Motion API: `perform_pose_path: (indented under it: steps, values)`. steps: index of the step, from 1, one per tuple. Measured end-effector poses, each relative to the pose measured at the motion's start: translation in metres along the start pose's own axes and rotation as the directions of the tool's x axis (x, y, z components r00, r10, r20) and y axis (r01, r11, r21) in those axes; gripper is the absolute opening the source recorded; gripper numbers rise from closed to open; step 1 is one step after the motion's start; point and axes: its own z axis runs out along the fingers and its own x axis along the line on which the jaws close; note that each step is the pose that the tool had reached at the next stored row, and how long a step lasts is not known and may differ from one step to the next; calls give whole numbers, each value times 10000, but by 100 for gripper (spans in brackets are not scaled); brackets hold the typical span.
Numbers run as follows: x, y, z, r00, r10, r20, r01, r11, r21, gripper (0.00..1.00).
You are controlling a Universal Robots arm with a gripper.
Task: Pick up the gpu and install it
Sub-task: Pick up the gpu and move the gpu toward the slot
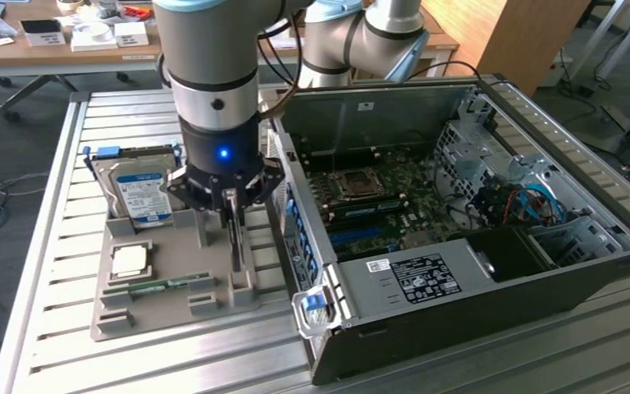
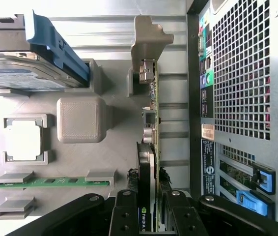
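A robot arm's claw point(image 2: 149, 199) reaches down over a grey tray point(image 2: 75, 157) on the bench point(image 1: 63, 361). Its fingers are clenched on the gpu point(image 2: 146, 167), which stands on edge in its tray slot beside the open computer case point(image 1: 458, 271). The grasp looks made, but the card is not yet lifted or installed.

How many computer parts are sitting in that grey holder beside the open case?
4: hard drive standing at the holder's far end, processor chip flat mid-holder, green memory stick near its front edge, gpu on edge beside the case. None looks hidden.
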Motion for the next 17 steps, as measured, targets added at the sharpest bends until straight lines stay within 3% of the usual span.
perform_pose_path:
  steps: [17]
  values:
    - [-6,11,-240,10000,0,1,0,10000,-1,27]
